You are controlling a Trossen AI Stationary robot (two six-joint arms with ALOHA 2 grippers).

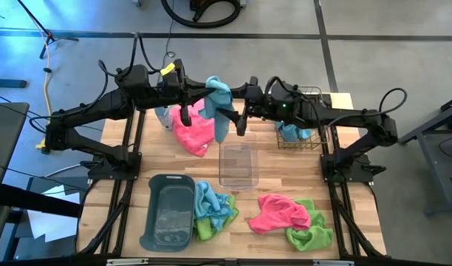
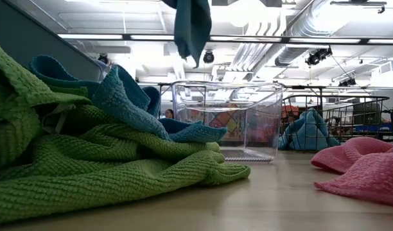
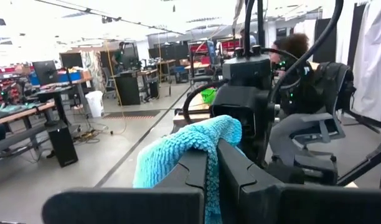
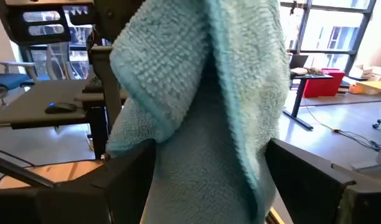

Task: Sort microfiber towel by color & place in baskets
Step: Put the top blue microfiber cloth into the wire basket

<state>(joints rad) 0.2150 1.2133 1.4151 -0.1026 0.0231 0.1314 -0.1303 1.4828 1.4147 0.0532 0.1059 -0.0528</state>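
Light blue towel (image 1: 218,94): hangs upper centre of my high view, clenched in the left gripper (image 1: 206,90); right gripper (image 1: 235,112) spread wide around its drape, not gripping. Soft, light, limp, I judge; take by a bunched fold. Wire-mesh basket (image 1: 319,142), right, already holds blue.

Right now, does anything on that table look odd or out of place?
Mostly the towels: a blue towel dangles in mid-air from the left claw, with the right claw open around it. Pink, blue and green ones lie in mixed heaps on the table, while the grey tub and clear bin look empty.
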